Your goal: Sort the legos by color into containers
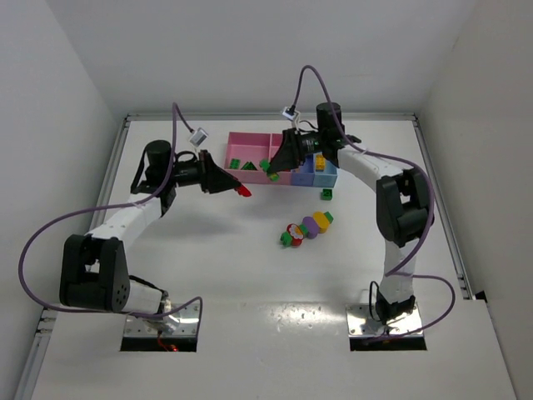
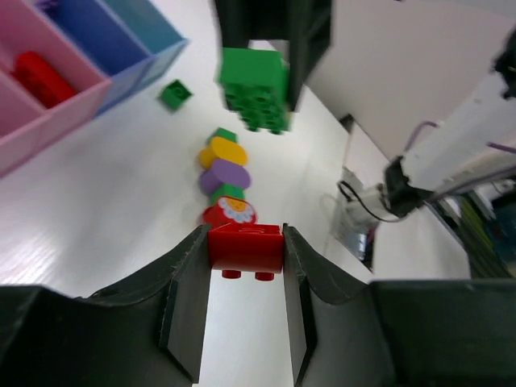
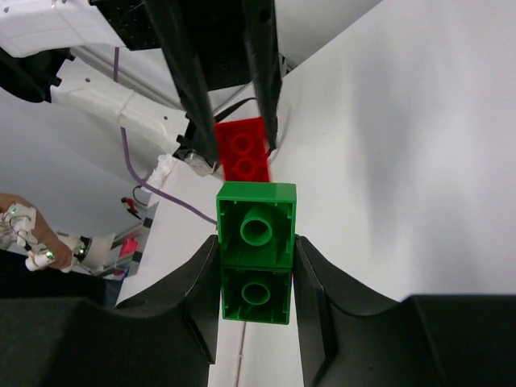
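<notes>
From above, the right gripper and its green brick cover the middle containers, hiding their contents. In the right wrist view the left gripper hides the edges of its red brick. The left wrist view cuts the containers off at its left edge.

Robotics lab, a boxed-in test cell. The white surface is closed off by plain white walls, with a metal rail along its side. The left arm and right arm, white with black joints, are bolted to steel plates at the near edge. Purple cables loop off them. The props are toys: red brick, green brick, pastel plastic bins. Past the surface edge in the left wrist view: loose wiring and gear, blurred.
</notes>
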